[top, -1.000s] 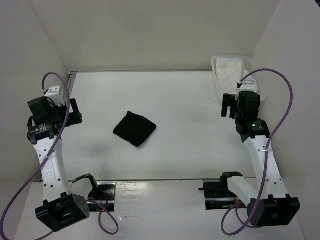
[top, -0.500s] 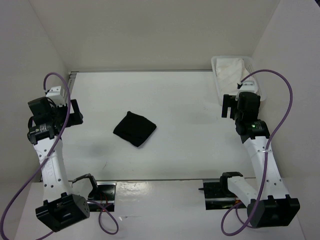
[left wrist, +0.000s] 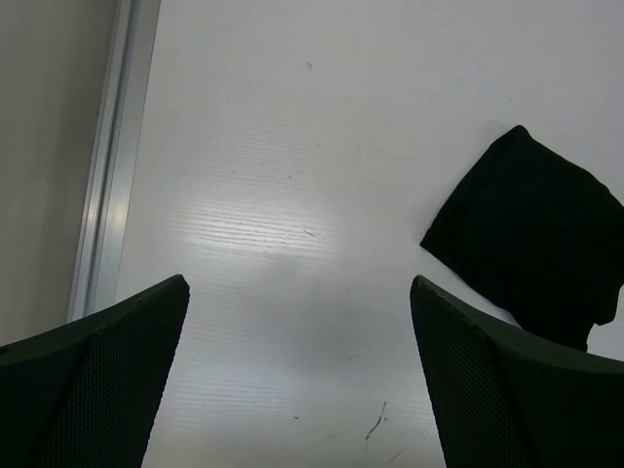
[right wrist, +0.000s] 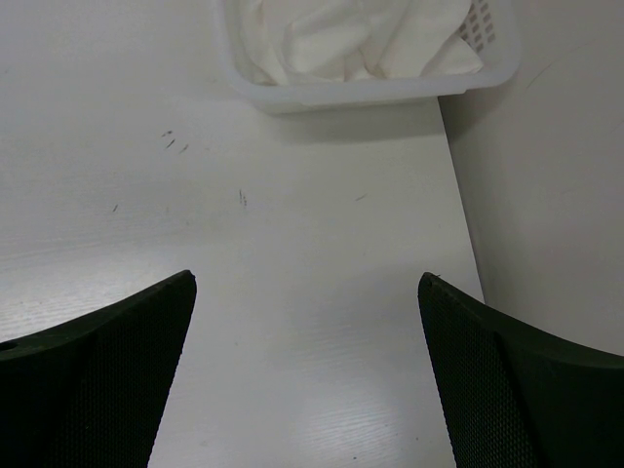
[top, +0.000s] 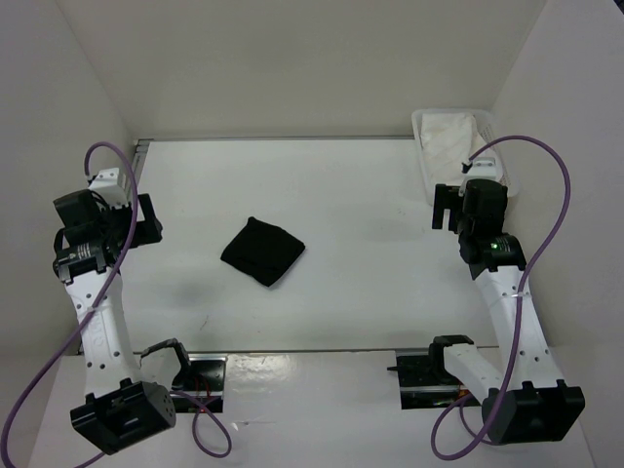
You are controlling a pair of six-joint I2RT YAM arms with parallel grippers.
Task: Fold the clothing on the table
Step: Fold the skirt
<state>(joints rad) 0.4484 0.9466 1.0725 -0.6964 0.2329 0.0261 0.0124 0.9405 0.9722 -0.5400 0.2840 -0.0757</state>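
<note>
The clothing [top: 262, 250] is a small black folded bundle lying on the white table [top: 351, 185], left of centre. In the left wrist view the clothing [left wrist: 526, 239] lies at the right, partly behind one finger. My left gripper [top: 146, 222] hovers at the table's left side, well apart from the garment, and my left gripper [left wrist: 297, 292] stands wide open over bare tabletop. My right gripper [top: 444, 207] hangs at the right side, far from the clothing. In its wrist view the right gripper [right wrist: 307, 283] is also wide open with nothing between its fingers.
A white plastic bin [top: 421, 136] holding white cloth [top: 450, 135] stands at the back right corner, seen close in the right wrist view as the bin [right wrist: 370, 90]. A metal rail [left wrist: 112, 166] runs along the table's left edge. White walls enclose three sides.
</note>
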